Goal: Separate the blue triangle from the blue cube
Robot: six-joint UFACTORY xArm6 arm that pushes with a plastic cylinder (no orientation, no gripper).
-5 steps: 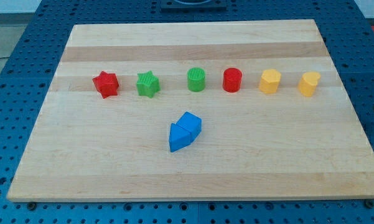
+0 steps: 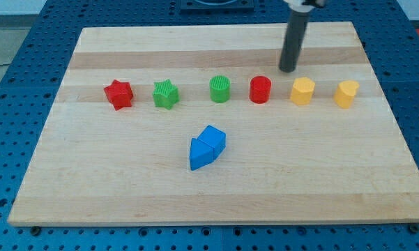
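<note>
The blue triangle [image 2: 200, 155] and the blue cube [image 2: 213, 138] touch each other near the middle of the wooden board [image 2: 209, 195], the triangle at the cube's lower left. My tip [image 2: 287, 70] is toward the view's top right, just above the gap between the red cylinder [image 2: 260, 90] and a yellow block [image 2: 302, 91]. It is far from both blue blocks.
A row of blocks runs across the board: a red star [image 2: 118, 94], a green star [image 2: 166, 93], a green cylinder [image 2: 220, 89], the red cylinder, the yellow block and a second yellow block [image 2: 346, 93]. A blue perforated table surrounds the board.
The rod has come into view at the top right; only its tip was just visible at the right edge before. No block has moved.
</note>
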